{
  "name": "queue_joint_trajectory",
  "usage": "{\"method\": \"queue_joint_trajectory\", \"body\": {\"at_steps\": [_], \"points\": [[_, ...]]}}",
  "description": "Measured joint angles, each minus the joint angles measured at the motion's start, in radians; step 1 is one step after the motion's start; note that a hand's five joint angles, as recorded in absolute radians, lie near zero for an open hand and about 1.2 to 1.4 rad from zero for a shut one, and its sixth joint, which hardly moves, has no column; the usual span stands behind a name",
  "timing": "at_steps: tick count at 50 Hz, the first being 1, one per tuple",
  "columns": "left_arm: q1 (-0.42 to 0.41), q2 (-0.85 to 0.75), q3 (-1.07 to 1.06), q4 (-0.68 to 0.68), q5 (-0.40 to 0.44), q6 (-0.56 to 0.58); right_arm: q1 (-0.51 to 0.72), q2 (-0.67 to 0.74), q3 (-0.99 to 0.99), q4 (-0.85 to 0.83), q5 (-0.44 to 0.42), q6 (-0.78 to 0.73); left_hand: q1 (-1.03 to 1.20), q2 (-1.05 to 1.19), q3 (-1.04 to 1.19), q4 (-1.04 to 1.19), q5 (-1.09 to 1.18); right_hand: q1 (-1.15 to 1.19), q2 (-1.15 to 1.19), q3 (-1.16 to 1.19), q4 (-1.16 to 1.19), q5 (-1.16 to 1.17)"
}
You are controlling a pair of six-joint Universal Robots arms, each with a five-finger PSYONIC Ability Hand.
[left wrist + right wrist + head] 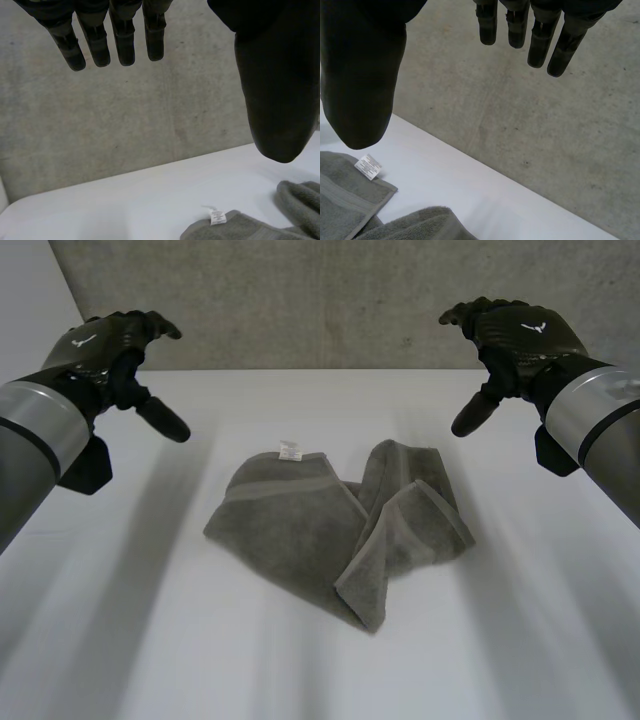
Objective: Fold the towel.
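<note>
Grey terry towel (340,525), one item, lies crumpled and partly folded near the middle of the white table (130,640); on the robot's right side one flap overlaps another, and a pointed corner faces the near edge. White label (290,450) sits at its far hem. Left hand (105,345): raised above the table to the left of the towel, well apart from it, fingers (125,45) straight, thumb spread, holding nothing. Right hand (520,335): raised to the right of the towel, likewise apart, fingers (540,45) extended, thumb spread, empty. Grey concrete wall (300,300) stands behind the table.
</note>
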Motion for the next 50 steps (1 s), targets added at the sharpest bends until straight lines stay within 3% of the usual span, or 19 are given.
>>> {"method": "queue_joint_trajectory", "body": {"at_steps": [4,9,12,16,27,41,50], "points": [[-0.005,-0.045,0.016,0.048,0.099,0.011,-0.003,-0.003,0.01,-0.009,-0.059,-0.065,0.0,0.0,0.0,0.0,0.0,0.0,0.0,0.0,0.0,0.0],[0.001,-0.171,0.074,0.1,0.362,0.053,-0.016,0.002,0.048,-0.008,-0.19,-0.258,0.0,0.0,0.0,0.0,0.0,0.0,0.0,0.0,0.0,0.0],[0.005,-0.25,0.115,0.109,0.475,0.077,-0.023,0.011,0.073,0.001,-0.235,-0.362,0.0,0.0,0.0,0.0,0.0,0.0,0.0,0.0,0.0,0.0],[0.003,-0.394,0.198,0.112,0.572,0.117,-0.03,0.056,0.11,0.022,-0.267,-0.515,0.002,0.0,0.0,0.0,0.003,0.0,-0.004,0.0,0.0,0.0],[-0.048,-0.708,0.386,0.105,0.59,0.28,-0.017,0.21,0.148,0.033,-0.253,-0.631,0.029,0.0,0.0,0.0,0.049,-0.001,-0.004,0.0,0.0,0.0],[-0.131,-0.851,0.536,0.014,0.562,0.423,-0.013,0.307,0.154,-0.023,-0.172,-0.615,0.099,0.034,0.0,0.0,0.116,-0.004,-0.004,0.0,0.0,0.0],[-0.162,-0.912,0.617,-0.088,0.465,0.57,0.016,0.328,0.178,-0.078,-0.123,-0.614,0.127,0.065,0.0,0.0,0.147,-0.004,-0.004,0.0,0.0,0.0]]}}
